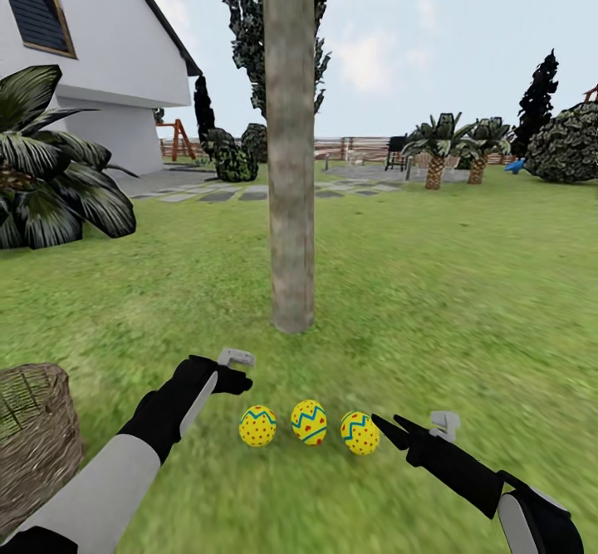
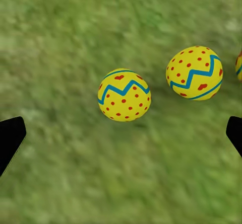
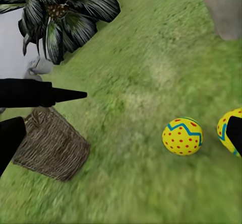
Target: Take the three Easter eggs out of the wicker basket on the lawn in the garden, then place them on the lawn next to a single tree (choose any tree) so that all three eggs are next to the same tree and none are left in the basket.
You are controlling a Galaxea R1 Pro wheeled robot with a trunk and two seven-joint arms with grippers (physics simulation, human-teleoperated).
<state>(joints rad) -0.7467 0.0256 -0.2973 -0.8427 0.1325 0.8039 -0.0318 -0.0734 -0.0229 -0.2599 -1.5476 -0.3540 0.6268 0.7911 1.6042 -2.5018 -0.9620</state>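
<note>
Both hands, left hand (image 1: 237, 369) and right hand (image 1: 390, 427), are hanging open and empty either side of three eggs (image 1: 308, 421) lying below the tree (image 1: 291, 205), so, judging placement done, retreating straight upward avoids nudging them.

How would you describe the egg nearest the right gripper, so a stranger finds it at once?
Find the tall bare tree trunk in the middle of the lawn. In front of its base three eggs lie in a row on the grass. The one meant is the end egg beside the right gripper's black fingertips, farthest from the wicker basket.
</note>
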